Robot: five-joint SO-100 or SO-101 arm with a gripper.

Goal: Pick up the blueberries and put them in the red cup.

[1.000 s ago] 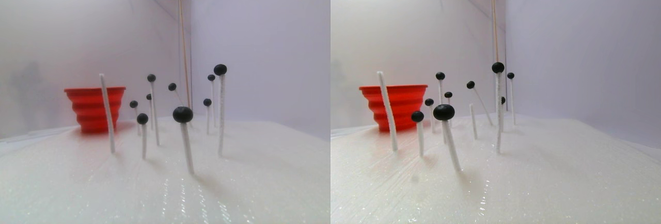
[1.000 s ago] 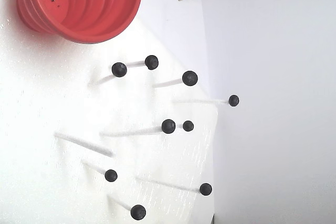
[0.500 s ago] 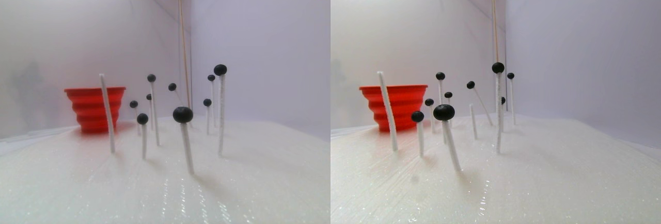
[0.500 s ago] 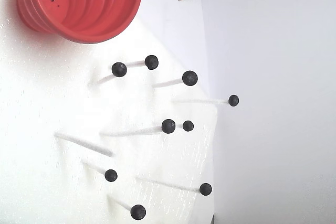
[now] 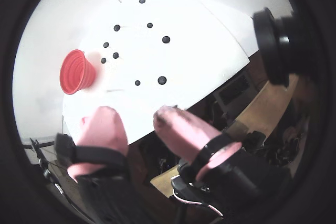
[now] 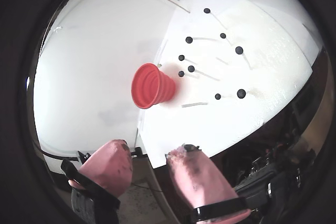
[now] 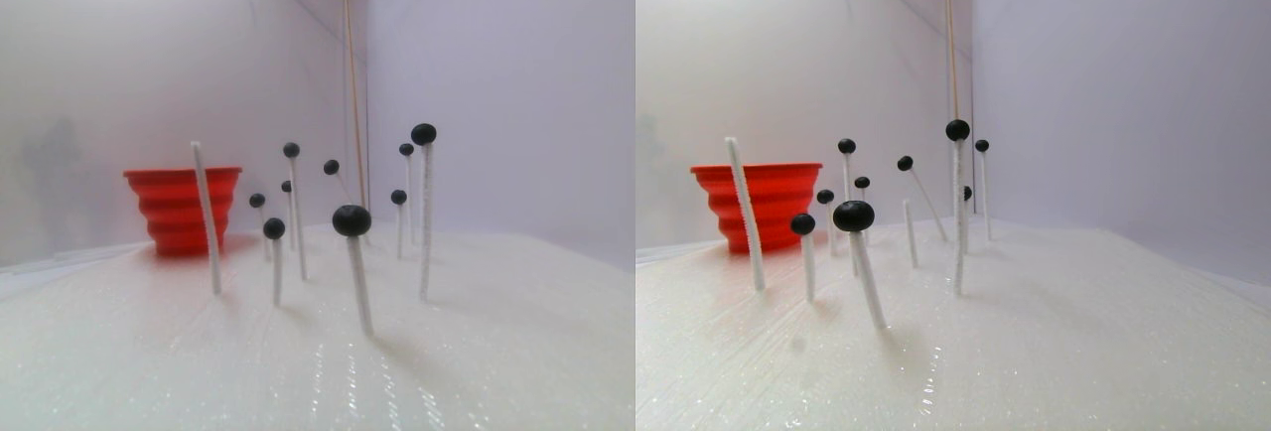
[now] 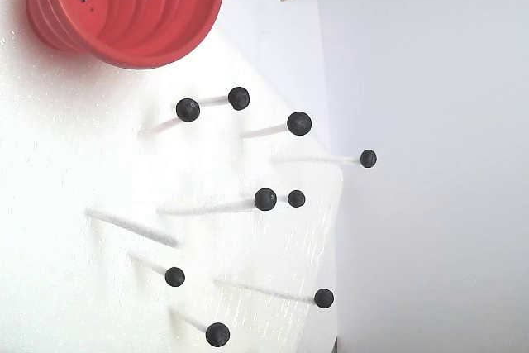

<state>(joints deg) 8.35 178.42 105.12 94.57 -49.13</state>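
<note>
The gripper (image 6: 157,156) hangs high above the white desk (image 6: 94,77), its pink jaws spread apart and holding nothing. The blueberries (image 8: 265,198), nine of them in the fixed view, sit atop thin white sticks (image 7: 359,287) planted in the desk. Just beside the cluster, the red cup (image 8: 132,6) stands upright and apart from it, nothing but small dark specks in its base.

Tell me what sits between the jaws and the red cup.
Nothing: in a wrist view, only bare white surface lies between the open gripper and the red cup; the blueberries sit off to the right.
</note>
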